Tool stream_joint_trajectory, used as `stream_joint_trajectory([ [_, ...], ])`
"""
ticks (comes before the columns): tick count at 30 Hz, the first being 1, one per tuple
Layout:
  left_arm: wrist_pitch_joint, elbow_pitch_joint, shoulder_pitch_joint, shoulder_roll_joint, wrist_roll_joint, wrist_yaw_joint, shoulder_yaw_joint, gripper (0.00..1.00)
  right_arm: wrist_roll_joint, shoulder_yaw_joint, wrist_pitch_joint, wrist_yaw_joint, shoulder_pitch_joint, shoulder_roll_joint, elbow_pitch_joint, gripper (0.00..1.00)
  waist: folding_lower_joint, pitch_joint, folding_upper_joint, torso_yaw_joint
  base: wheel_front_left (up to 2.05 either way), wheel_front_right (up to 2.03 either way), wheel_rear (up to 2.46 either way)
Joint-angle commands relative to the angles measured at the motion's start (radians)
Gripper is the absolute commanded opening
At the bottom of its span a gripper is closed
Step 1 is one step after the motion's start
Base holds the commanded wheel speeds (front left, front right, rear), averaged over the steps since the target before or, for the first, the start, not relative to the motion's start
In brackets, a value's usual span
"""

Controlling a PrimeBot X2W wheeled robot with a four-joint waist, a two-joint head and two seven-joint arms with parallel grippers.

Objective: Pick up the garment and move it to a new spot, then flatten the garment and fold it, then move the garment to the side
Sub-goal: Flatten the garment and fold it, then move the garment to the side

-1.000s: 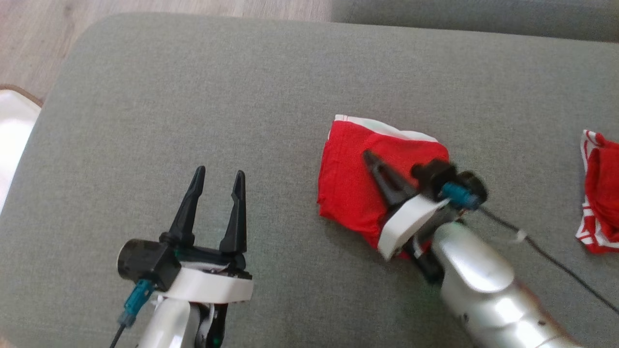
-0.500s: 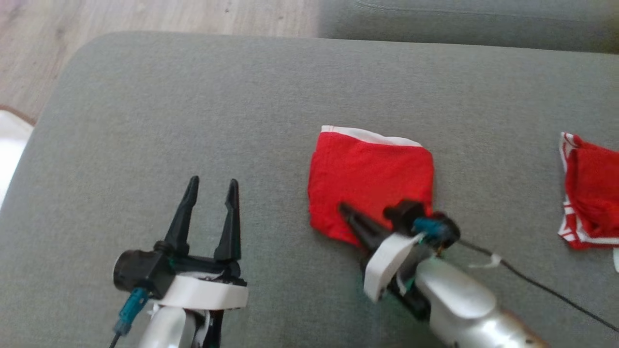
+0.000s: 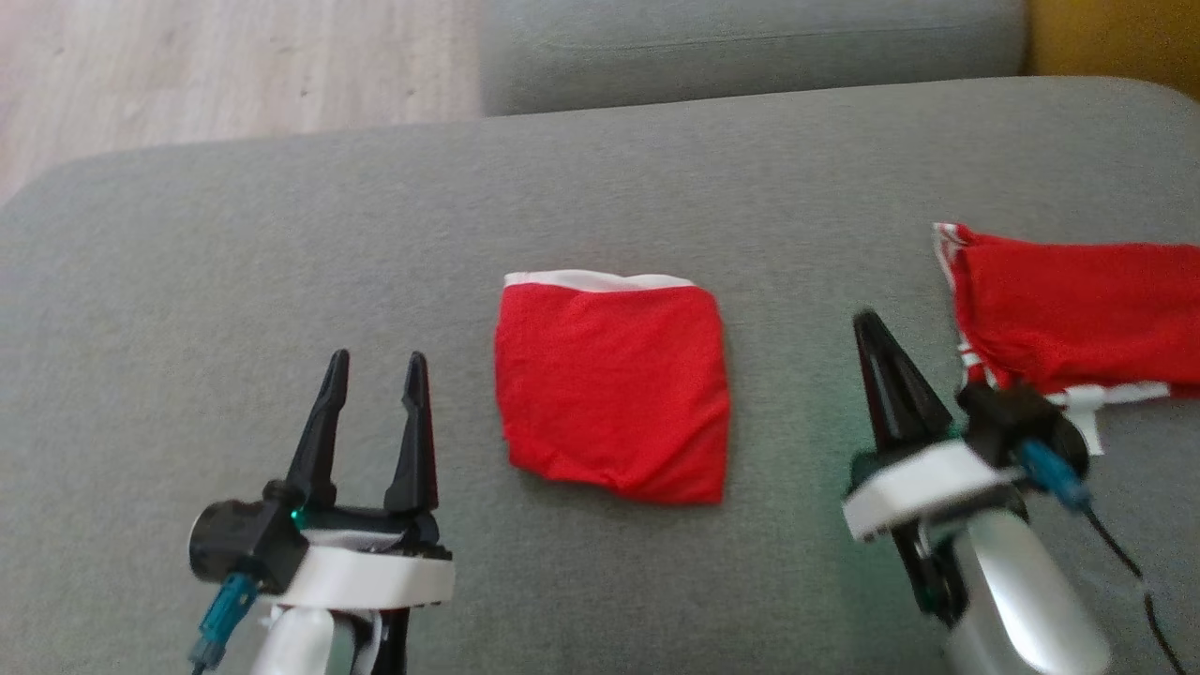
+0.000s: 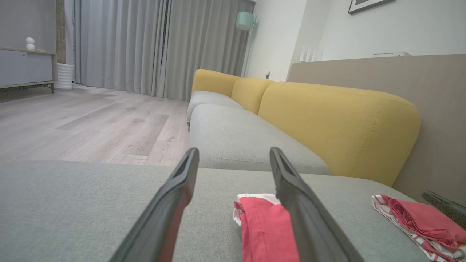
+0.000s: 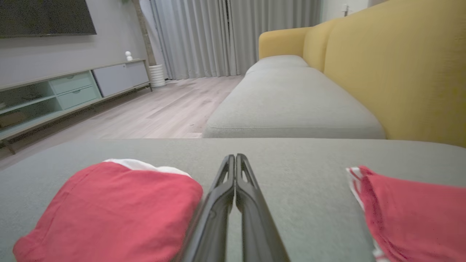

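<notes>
The garment (image 3: 614,384) is a red piece with a white band along its far edge, lying folded into a rough square on the grey cushion (image 3: 281,234). My left gripper (image 3: 373,361) is open and empty, to the left of the garment and apart from it. To the garment's right, my right gripper (image 3: 864,323) is shut on nothing, with a gap of bare cushion between them. The left wrist view has the garment (image 4: 260,225) partly behind the right finger of the left gripper (image 4: 233,154). In the right wrist view the garment (image 5: 109,207) lies left of the shut right gripper (image 5: 236,158).
A second red garment with white stripes (image 3: 1069,319) lies folded at the cushion's right edge, close to my right wrist; it is also in the wrist views (image 4: 418,218) (image 5: 411,214). Yellow sofa backrests (image 4: 338,127) stand behind it. Wooden floor (image 3: 187,66) lies beyond the cushion's far left edge.
The right gripper, which lay over the garment, has pulled off it to the right and stands apart from it, still shut. The head camera has shifted. The left gripper stays open.
</notes>
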Motion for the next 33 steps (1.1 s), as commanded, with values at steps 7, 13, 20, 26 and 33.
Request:
stream_joint_trajectory([
  [7, -0.005, -0.039, 0.009, 0.002, 0.008, -0.004, 0.053, 1.00, -0.016, -0.074, -0.010, 0.007, 0.149, 0.012, -0.232, 0.79, 0.0001, -0.030, 0.0000, -0.063, 0.00, 0.00, 0.00],
  [13, -0.005, -0.046, 0.044, 0.002, -0.009, 0.008, 0.063, 1.00, -0.005, -0.079, -0.010, 0.007, 0.209, 0.012, -0.269, 1.00, 0.0001, -0.039, 0.0000, -0.072, 0.00, 0.00, 0.00],
  [20, -0.005, -0.040, 0.049, 0.002, 0.007, -0.002, 0.052, 1.00, -0.007, -0.090, -0.010, 0.007, 0.215, 0.012, -0.276, 1.00, 0.0001, -0.041, 0.0000, -0.058, 0.00, 0.00, 0.00],
  [26, -0.005, -0.037, 0.045, 0.002, 0.008, -0.004, 0.048, 1.00, -0.013, -0.096, -0.010, 0.007, 0.217, 0.013, -0.274, 1.00, 0.0001, -0.038, 0.0000, -0.044, 0.00, 0.00, 0.00],
  [33, -0.005, -0.034, 0.027, 0.002, 0.010, -0.007, 0.035, 1.00, -0.030, -0.079, -0.010, 0.007, 0.192, 0.013, -0.242, 1.00, 0.0001, -0.012, 0.0000, -0.018, 0.00, 0.00, 0.00],
])
